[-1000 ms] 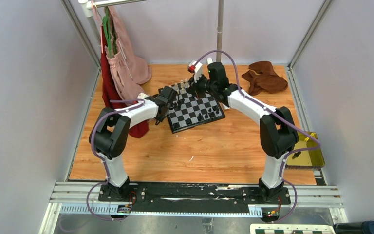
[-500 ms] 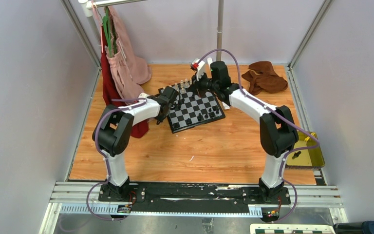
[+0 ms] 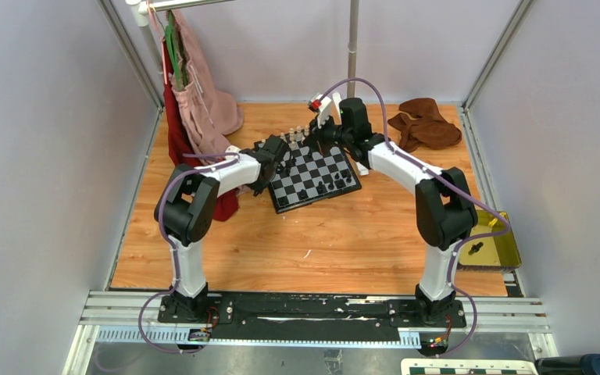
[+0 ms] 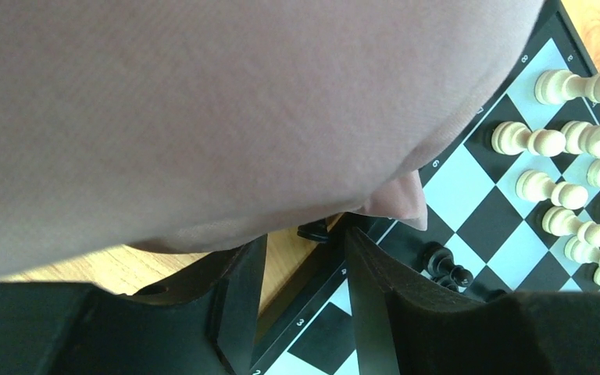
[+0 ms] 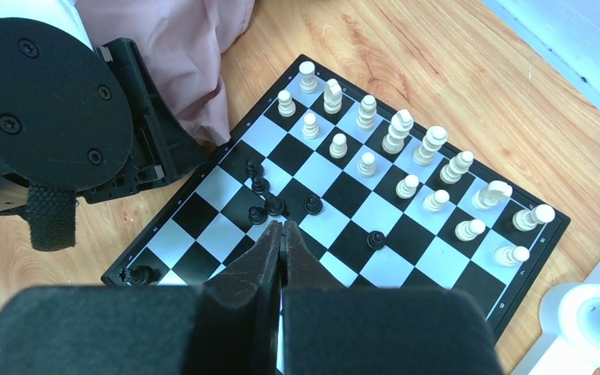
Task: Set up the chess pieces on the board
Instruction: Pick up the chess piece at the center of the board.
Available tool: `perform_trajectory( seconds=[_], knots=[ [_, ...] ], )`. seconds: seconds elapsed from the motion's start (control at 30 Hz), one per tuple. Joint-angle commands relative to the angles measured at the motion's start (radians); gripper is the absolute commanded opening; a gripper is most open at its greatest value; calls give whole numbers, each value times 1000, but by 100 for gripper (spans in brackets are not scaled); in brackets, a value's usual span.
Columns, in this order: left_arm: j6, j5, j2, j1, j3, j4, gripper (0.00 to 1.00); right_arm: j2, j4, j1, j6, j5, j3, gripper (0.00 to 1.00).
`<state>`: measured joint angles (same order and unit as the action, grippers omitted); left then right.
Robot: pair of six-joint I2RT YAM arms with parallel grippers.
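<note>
right claw (image 5: 281, 228) closed, empty, above the board (image 5: 394, 269); left claw (image 4: 303, 250) parted, empty, at its edge.

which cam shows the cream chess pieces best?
Right wrist: both rows of cream chess pieces show unblocked. Top external shows them tiny at the board's far edge. Left wrist catches only some at its right edge; pink cloth fills the upper left.

A wooden worktop (image 3: 344, 250) sits between plain grey walls (image 3: 39, 156) in even, soft light. At the back left, a pink garment (image 3: 203, 101) and a red one (image 3: 173, 125) hang from a rail. A metal pole (image 3: 352, 39) stands at the back, a brown cloth (image 3: 426, 125) lies back right, and a yellow tray (image 3: 500, 250) sits at the right edge.
</note>
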<state>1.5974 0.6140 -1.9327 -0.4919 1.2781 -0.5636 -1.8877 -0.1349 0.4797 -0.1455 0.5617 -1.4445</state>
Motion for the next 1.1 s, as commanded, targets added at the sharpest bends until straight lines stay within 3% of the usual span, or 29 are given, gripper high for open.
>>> perform_trajectory(
  seconds=[0.0,0.47,1.07],
  knots=[
    [-4,35,-22,10,25,-54,45,-23,-24,-15,16,26,9,0],
    [-15,27,-61,21,62,-80,44,-32,-35,-30,27,33,15,0],
    [-40,15,-53,24,40,-71,26,-17,-58,-46,46,40,43,0]
  ],
)
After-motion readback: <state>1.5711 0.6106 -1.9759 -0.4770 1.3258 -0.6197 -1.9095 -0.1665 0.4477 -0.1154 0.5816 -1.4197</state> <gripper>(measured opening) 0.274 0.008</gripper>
